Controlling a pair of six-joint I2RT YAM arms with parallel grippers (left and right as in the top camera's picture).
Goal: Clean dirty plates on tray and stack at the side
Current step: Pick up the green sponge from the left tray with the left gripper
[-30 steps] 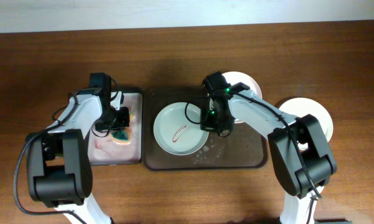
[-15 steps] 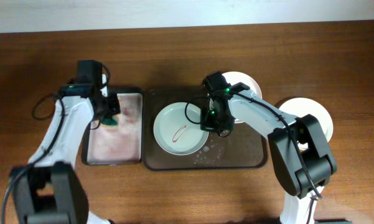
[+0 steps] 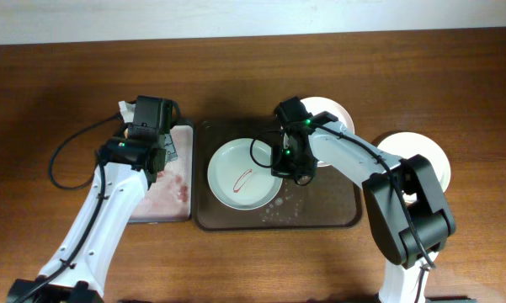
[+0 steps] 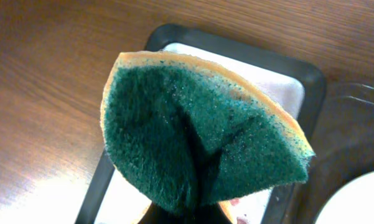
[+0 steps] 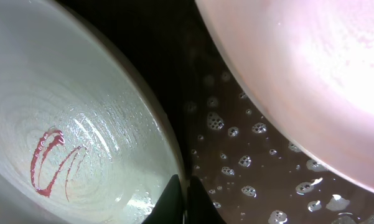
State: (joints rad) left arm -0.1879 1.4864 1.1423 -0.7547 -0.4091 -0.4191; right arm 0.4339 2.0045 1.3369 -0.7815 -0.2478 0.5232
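Wooden table [image 3: 253, 76]: left fingers [image 4: 169, 215] pinch sponge [image 4: 199, 130]; right fingers [image 5: 173, 198] clamp plate [image 3: 240, 172] rim.

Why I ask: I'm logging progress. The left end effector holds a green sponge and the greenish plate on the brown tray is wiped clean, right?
No: the overhead view shows a red squiggle on the greenish plate on the brown tray. The left end effector holds the green sponge.

We saw a brown wooden table [image 3: 455, 67] bearing the dark tray [image 3: 320, 210] at center, a sponge tray [image 3: 173, 194] left of it, and a white plate [image 3: 417, 143] at right.
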